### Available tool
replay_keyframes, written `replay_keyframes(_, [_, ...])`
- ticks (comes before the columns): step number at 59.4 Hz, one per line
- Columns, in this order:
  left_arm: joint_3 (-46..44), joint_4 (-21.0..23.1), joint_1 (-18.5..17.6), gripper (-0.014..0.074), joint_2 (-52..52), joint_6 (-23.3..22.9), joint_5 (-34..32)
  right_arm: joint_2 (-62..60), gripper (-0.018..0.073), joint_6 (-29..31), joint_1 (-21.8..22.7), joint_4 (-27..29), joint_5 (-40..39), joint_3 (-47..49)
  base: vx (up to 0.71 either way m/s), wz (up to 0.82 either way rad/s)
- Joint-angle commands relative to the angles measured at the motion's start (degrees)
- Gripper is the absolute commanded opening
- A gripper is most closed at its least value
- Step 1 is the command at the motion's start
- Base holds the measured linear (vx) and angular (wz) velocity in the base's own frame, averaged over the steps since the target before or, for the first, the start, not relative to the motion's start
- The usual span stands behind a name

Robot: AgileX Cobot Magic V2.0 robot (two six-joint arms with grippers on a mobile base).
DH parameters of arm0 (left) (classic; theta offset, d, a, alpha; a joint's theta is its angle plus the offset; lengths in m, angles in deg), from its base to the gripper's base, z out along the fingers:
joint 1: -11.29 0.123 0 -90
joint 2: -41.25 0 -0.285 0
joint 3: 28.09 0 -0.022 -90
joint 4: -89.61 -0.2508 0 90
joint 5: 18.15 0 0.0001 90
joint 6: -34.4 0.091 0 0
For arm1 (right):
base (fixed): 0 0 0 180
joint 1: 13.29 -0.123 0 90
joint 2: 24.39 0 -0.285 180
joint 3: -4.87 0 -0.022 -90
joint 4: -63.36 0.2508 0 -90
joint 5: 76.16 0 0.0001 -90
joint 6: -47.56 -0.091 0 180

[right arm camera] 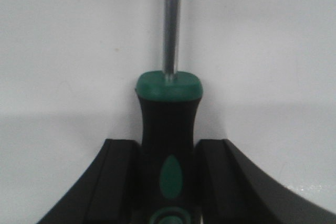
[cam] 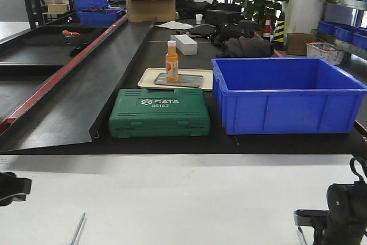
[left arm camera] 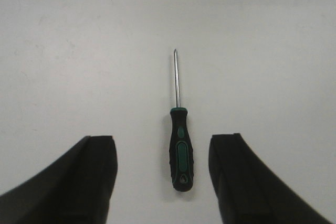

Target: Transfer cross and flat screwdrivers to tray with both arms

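Note:
A screwdriver (left arm camera: 180,150) with a black and green handle lies on the white table, its thin shaft pointing away from me. My left gripper (left arm camera: 163,174) is open, one finger on each side of the handle and clear of it. My right gripper (right arm camera: 167,179) is shut on the black and green handle of the second screwdriver (right arm camera: 169,129), whose shaft runs up out of the frame. In the front view, one shaft (cam: 77,229) shows at the lower left and the other shaft (cam: 301,236) beside my right arm (cam: 344,213). Which tip is cross or flat I cannot tell. The tray is in view.
Beyond the white table's far edge stand a green SATA tool case (cam: 159,112), a big blue bin (cam: 287,93), and a beige tray (cam: 150,74) holding a small steel tray (cam: 189,80) and an orange bottle (cam: 171,61). A dark sloped ramp (cam: 86,101) runs along the left.

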Motion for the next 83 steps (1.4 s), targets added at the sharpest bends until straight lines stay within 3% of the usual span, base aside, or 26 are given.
replay_keyframes(1, [-5.5,0.72,-0.08,0.0513,4.97,-0.96,0.48,-1.28,-0.0011,0.66,0.1,1.39,0.36,0.47,0.0,0.0])
replay_keyframes(15, [-8.91,3.87,-0.95,0.0513,15.78,-0.26,0.97,-1.28,-0.0011,0.66,0.1,1.39,0.29,0.47,0.0,0.0])
replay_keyframes(28, [-8.91,3.94,-4.07,0.0513,22.65,2.34,-1.62,-1.28,-0.0008,0.66,0.1,1.39,0.1,0.47,0.0,0.0])
replay_keyframes(40, [-8.91,3.94,-4.05,0.0513,27.59,1.48,-2.98,-1.28,-0.0008,0.66,0.1,1.39,0.1,0.47,0.0,0.0])
replay_keyframes(83, [-8.91,4.0,-4.05,0.0513,35.41,0.57,-0.19,-1.28,-0.0008,0.66,0.1,3.96,-0.46,0.47,0.0,0.0])
